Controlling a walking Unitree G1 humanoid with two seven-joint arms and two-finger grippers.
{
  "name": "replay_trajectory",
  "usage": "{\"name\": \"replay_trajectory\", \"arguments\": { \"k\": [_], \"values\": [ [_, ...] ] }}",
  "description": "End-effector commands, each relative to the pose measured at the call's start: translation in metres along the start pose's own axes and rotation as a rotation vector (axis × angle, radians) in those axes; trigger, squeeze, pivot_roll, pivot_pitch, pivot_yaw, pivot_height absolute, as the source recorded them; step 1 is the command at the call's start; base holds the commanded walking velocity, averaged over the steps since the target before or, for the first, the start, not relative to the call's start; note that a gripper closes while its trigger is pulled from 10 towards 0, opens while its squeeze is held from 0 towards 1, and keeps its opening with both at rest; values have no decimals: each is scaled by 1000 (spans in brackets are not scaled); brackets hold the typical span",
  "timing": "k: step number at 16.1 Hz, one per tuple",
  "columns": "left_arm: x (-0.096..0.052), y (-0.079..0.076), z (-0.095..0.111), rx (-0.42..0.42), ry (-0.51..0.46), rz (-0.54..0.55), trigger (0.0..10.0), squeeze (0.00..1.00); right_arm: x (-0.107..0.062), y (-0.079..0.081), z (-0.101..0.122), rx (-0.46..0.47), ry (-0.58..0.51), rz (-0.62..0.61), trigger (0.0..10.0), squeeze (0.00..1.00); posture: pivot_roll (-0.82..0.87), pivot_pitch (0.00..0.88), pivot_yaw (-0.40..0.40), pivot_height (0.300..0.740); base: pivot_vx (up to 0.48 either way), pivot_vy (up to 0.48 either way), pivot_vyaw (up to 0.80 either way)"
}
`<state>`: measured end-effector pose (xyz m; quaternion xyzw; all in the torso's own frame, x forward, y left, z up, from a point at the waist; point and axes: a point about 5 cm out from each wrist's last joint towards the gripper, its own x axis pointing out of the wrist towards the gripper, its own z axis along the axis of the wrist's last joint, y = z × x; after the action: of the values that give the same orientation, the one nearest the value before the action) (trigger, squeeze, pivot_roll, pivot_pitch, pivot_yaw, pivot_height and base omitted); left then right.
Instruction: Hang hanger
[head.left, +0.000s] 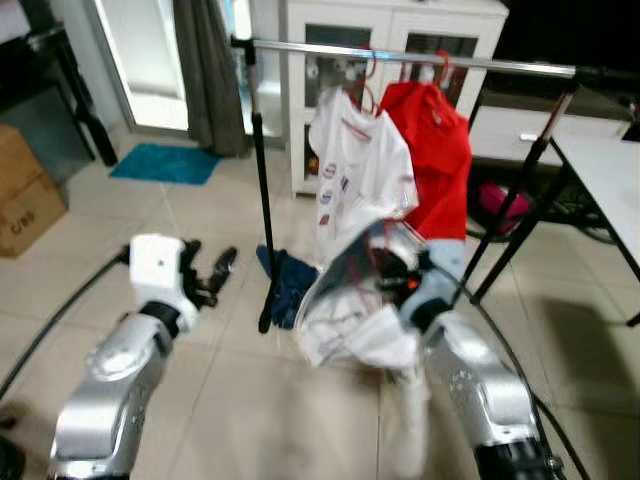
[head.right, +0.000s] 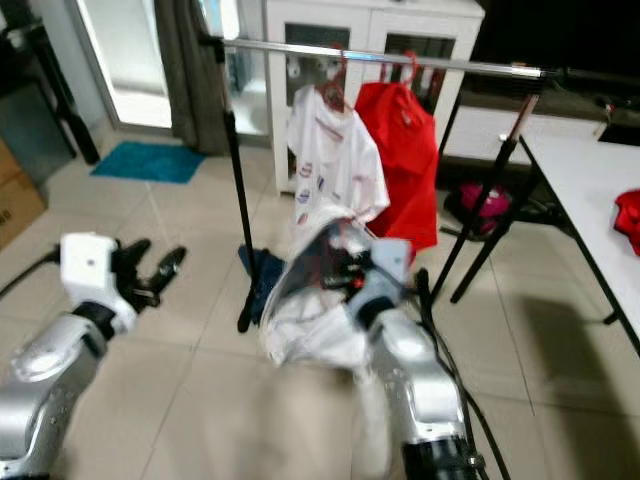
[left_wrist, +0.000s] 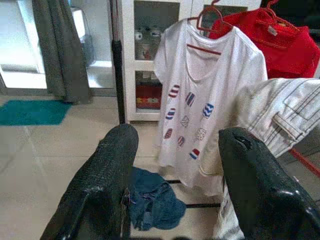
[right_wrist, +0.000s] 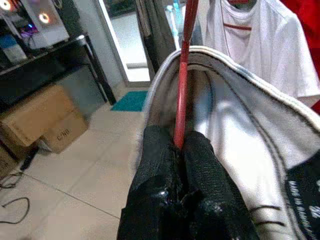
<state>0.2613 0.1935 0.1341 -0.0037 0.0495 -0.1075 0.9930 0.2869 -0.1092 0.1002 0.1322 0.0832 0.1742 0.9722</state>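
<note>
Low and right of centre, the right gripper (right_wrist: 179, 145) pinches a red hanger (right_wrist: 184, 75), its wire running upright, carrying a white garment (head.left: 350, 320) labelled "MADE IN", the left gripper (head.left: 212, 272) open wide, two shirts (head.left: 355, 170) on the rail (head.left: 400, 55) beyond.

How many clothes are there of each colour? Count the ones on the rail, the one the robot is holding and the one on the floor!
White: 2, the patterned T-shirt on the rail and the garment on the red hanger in the right gripper
Red: 1, the top on the rail
Blue: 1, the cloth on the floor
Total: 4
</note>
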Motion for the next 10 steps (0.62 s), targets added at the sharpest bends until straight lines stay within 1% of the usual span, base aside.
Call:
{"name": "replay_trajectory", "arguments": {
  "k": [1,2,4,6,8,10],
  "values": [
    [1,-6,1,3,-9,-21,10000,0,-2,-2,16,-30,-61,30,10000,0,-23,0,9,727,337,0,0],
    [1,-6,0,6,-7,-22,10000,0,-2,-1,16,-43,-56,42,10000,0,-23,0,9,727,337,0,0],
    [0,-5,1,7,-7,-16,10000,0,1,5,15,-44,-42,71,10000,0,-21,0,-5,727,336,0,800],
    [-2,-3,0,14,-2,-8,10000,0,3,6,14,-17,-36,67,10000,0,-17,0,-17,727,336,0,0],
    [-6,0,0,13,-3,11,10000,0,4,5,13,-24,-23,60,10000,0,-16,0,-32,727,334,0,0],
    [-10,-5,1,8,-4,10,10000,0,4,2,16,-8,-32,45,10000,0,-5,0,-31,727,339,0,0]
  ]
}}
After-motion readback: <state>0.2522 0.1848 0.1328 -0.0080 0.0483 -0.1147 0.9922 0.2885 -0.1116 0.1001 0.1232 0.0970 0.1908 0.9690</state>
